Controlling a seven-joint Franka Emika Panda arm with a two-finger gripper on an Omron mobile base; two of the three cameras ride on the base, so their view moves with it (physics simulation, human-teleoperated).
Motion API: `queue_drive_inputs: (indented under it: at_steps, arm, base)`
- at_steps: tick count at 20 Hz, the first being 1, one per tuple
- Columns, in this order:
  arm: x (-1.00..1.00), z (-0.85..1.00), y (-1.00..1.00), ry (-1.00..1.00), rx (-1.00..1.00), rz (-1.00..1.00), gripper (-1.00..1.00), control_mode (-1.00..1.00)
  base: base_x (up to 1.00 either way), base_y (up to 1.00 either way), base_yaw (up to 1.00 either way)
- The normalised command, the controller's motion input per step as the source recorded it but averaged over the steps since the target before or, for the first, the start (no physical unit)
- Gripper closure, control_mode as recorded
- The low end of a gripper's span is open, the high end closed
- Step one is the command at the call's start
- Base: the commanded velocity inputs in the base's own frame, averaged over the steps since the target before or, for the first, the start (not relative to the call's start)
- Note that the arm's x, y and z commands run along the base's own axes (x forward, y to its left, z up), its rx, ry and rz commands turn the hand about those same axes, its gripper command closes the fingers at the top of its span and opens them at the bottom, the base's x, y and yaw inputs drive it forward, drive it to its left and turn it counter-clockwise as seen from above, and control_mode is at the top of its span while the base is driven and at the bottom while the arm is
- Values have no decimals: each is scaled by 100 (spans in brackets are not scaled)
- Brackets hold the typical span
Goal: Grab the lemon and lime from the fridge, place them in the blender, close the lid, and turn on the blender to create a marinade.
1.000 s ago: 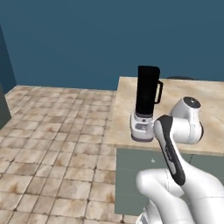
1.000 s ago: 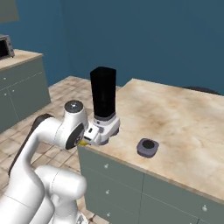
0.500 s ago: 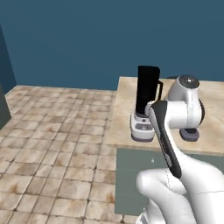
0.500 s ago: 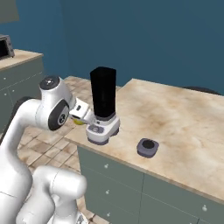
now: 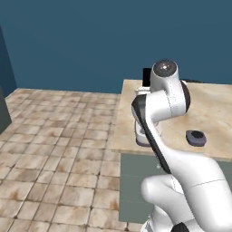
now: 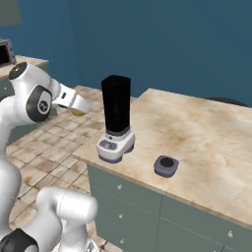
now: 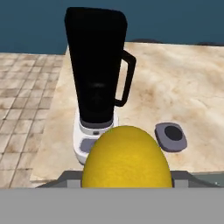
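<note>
Your gripper (image 7: pixel 126 186) pinches the round yellow lemon (image 7: pixel 126 158)
You have the tall black blender (image 7: pixel 97 78) just ahead, its dark grey lid (image 7: pixel 171 136) beside it on the beige stone counter (image 7: pixel 183 87)

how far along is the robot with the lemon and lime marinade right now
Done: the lemon is out of the fridge. In hand: the gripper is shut on it, raised beside the blender, whose jar is uncovered. Left: drop the lemon in, fetch the lime, fit the lid, which lies on the counter near the base, and switch on.
</note>
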Motion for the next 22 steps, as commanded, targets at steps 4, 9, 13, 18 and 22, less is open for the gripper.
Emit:
queue_drive_inputs:
  at_steps: [4, 9, 13, 18, 22]
  arm:
    - [27, 43, -30, 0, -1, 2, 100, -100]
    - [39, 33, -29, 0, 0, 2, 100, -100]
    - [24, 51, -8, 0, 0, 0, 100, -100]
    - [25, 41, -1, 0, 0, 0, 100, -100]
    - [42, 10, 0, 0, 0, 0, 100, -100]
  base:
    - [0, 0, 0]
    - [0, 0, 0]
    - [0, 0, 0]
    - [0, 0, 0]
    - [0, 0, 0]
